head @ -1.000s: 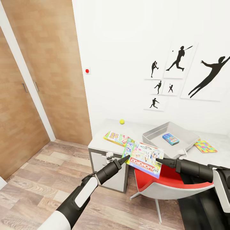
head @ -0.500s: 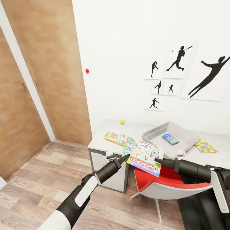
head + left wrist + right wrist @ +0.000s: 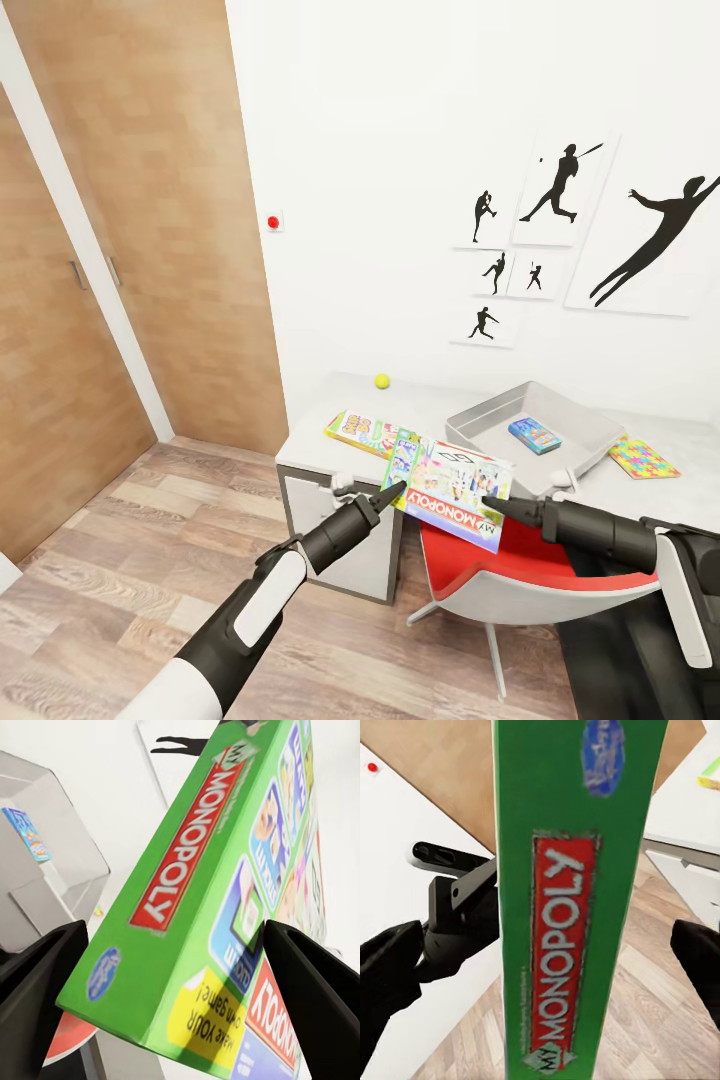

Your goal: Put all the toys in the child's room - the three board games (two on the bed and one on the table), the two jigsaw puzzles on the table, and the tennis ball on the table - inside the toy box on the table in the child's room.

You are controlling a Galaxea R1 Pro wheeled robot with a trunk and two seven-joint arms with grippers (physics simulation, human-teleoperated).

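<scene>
The white-green Monopoly board game [image 3: 452, 488] hangs tilted in the air over the red chair, in front of the table [image 3: 318, 447]. My left gripper [image 3: 396, 491] is shut on its left edge, and the fingers [image 3: 52, 967] press both faces. My right gripper [image 3: 490, 503] straddles the box's right end, open, with a gap beside each finger [image 3: 390, 975]. The toy box [image 3: 478, 418] stands on the table and holds the blue board game [image 3: 534, 434]. A yellow-green-red board game [image 3: 360, 430], the tennis ball [image 3: 382, 380] and one jigsaw puzzle [image 3: 643, 457] lie on the table.
A red chair [image 3: 525, 572] stands under my right arm, to the right of the table's white drawer fronts. Wooden wardrobe doors [image 3: 150, 220] fill the left side, with plank floor in front of them. Black baseball silhouettes [image 3: 560, 185] hang on the white wall.
The right arm has crept slightly to the left along the Monopoly box. The box and the left arm have barely moved.
</scene>
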